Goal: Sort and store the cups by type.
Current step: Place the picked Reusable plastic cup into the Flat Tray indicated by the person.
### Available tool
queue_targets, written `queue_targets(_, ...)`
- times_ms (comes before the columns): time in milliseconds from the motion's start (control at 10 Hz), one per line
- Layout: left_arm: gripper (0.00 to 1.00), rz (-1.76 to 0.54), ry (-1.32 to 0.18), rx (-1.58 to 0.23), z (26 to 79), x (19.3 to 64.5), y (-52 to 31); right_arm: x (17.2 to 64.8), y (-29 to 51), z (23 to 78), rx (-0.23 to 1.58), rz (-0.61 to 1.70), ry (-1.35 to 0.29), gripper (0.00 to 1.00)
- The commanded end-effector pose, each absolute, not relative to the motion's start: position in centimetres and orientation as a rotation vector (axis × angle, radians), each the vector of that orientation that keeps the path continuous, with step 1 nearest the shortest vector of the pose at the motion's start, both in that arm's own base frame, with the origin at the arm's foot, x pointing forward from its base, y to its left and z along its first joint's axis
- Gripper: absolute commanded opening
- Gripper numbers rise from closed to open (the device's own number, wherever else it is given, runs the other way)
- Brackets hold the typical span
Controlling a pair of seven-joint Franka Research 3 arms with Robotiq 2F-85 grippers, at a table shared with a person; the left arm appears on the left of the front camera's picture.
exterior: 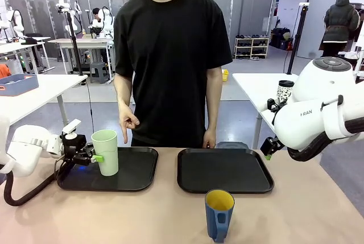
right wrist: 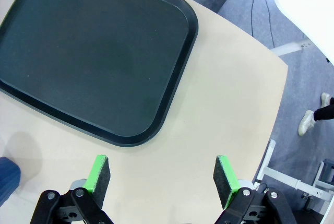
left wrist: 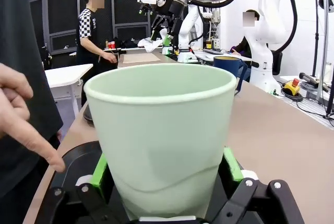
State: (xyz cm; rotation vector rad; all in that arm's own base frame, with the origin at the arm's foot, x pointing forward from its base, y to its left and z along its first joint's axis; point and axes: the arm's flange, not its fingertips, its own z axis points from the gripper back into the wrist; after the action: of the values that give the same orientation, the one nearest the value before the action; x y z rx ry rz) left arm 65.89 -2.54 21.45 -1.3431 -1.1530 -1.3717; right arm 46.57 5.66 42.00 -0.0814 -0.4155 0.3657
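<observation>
- Two black trays lie side by side on the table [exterior: 170, 215].
- Far left, the left gripper [exterior: 90, 156] clasps the pale green tumbler [exterior: 105, 152], a green pad pressed against each side. The tumbler stands upright over the left tray [exterior: 139, 170].
- Just right of it, the person's hand [exterior: 128, 123] points one finger down at that tray.
- Nearer the middle, the blue mug [exterior: 219, 214] stands on the table's near edge, in front of the right tray [exterior: 224, 170].
- Far right, the right gripper [right wrist: 162, 177] hangs with fingers spread wide, grasping nothing, above bare table beside the right tray's corner.
</observation>
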Motion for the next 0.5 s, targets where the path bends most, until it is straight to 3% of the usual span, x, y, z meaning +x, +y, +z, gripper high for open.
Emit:
queue_targets(0, 1.0, -1.337, -1.146, -1.326, 21.2, 66.4, -1.7, 46.6, 5.6, 41.9, -0.08, 0.364, -0.416, 1.0)
queue_targets(400, 1.0, -1.324, -1.17, -1.255, 22.9, 65.6, 1.7, 46.6, 5.6, 41.9, -0.08, 0.364, -0.416, 1.0)
